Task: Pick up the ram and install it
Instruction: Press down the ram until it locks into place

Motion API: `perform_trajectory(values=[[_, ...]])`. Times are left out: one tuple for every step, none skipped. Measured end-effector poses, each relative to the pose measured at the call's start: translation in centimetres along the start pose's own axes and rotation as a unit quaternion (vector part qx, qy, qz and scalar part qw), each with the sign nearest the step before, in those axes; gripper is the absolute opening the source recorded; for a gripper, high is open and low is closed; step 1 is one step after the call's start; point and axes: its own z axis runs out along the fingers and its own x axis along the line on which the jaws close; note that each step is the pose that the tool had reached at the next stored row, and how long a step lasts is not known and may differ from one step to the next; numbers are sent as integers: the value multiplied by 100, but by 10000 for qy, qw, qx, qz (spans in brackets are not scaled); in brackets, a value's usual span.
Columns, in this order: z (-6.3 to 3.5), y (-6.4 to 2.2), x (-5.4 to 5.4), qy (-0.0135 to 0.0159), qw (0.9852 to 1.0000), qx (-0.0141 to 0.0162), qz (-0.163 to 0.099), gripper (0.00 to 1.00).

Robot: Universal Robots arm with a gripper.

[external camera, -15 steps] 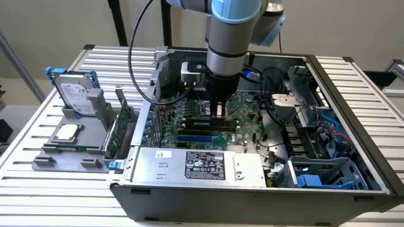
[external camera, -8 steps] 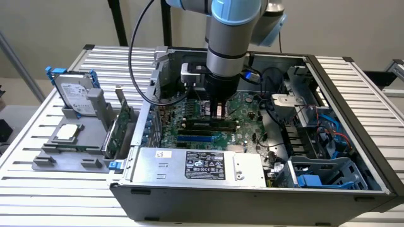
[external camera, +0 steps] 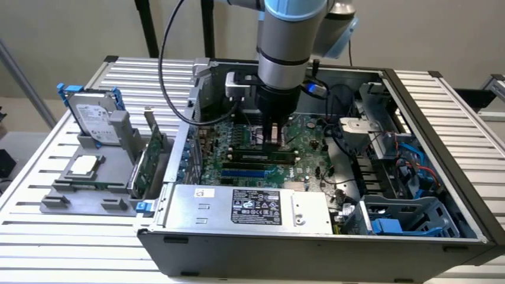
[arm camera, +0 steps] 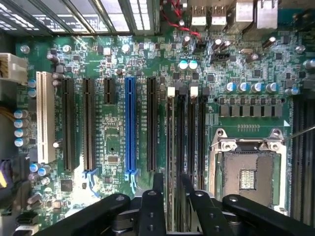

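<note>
Here, the arm reaches straight down into the open computer case (external camera: 442,177), which lies on its side on a slatted metal counter (external camera: 465,106). The gripper (external camera: 273,134) stands just above the motherboard (external camera: 304,127), over the bank of black memory slots (arm camera: 194,132) beside the empty processor socket (arm camera: 248,172). In the wrist view the jaws are drawn narrow around the ram (arm camera: 171,147), which stands on edge in line with one of those slots, its lower edge at the slot; whether it is fully seated cannot be told. Toward the exterior view's left, outside the case, a grey holder (external camera: 87,189) carries a hard drive (external camera: 93,121) and a green expansion card (external camera: 151,160). A power supply (external camera: 252,207) lies along the near wall of the case.
</note>
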Motion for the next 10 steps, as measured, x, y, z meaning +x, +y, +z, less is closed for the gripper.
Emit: perform_trajectory(values=[[-42,7,0,-4,10000,0,-1,100],[-70,12,1,-7,10000,0,-1,100],[-87,15,1,-10,10000,0,-1,100],[-94,16,1,-12,10000,0,-1,100],[-94,16,1,-13,10000,0,-2,100],[-94,16,1,-14,10000,0,-2,0],[-94,17,1,-14,10000,1,-1,0],[-96,17,1,-13,10000,0,-1,0],[-97,17,1,-13,10000,0,-1,0],[-98,17,1,-13,10000,0,-1,0]])
